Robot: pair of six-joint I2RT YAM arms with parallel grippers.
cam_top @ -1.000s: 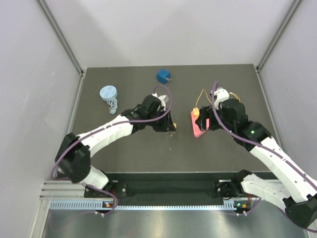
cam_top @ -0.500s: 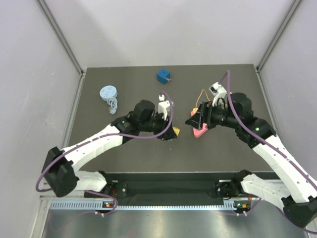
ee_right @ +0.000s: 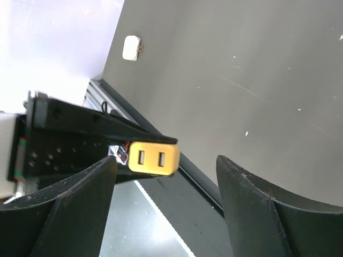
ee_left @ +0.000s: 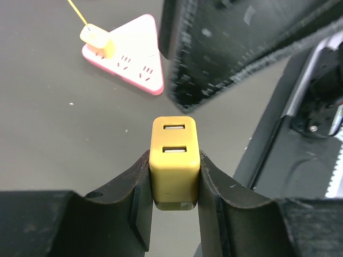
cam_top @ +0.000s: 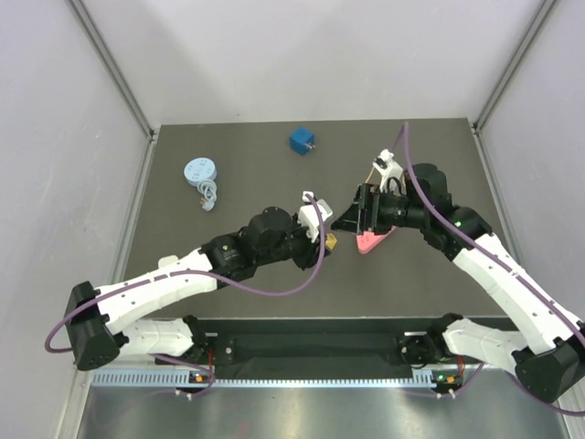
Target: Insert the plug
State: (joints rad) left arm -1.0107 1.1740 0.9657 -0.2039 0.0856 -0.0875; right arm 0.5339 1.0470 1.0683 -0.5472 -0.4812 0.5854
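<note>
I see the dark grey tabletop (cam_top: 247,165) under both arms. My right gripper (ee_right: 166,160) hangs beside the pink triangular power strip (cam_top: 373,240), fingers spread wide and grasping nothing. My left gripper (ee_left: 173,160) is clamped on the small yellow cube plug (ee_left: 173,155), just left of the strip. Its outward face carries two USB slots.

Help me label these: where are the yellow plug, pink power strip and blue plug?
yellow plug (ee_left: 173,171): left wrist view, front face.
pink power strip (ee_left: 140,43): left wrist view, white top.
blue plug (cam_top: 302,140): top view, upper face.
</note>
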